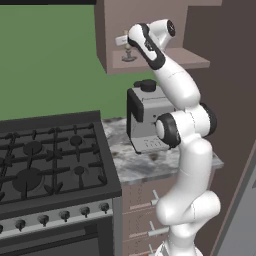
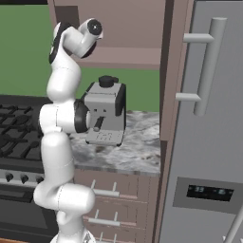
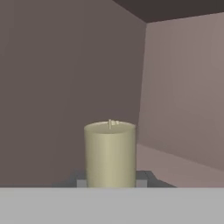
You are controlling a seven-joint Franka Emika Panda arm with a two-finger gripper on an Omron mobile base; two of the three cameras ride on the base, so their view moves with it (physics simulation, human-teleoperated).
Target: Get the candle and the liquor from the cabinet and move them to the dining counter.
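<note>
Inside the cabinet, the hand is right at the candle on the shelf, grip unclear, so it should squeeze softly and lift straight out without tipping.

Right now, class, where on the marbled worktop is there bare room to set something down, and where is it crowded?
Free: the worktop strip in front of the coffee machine, and right of it toward the fridge. Crowded: the back, beside the stove.
</note>
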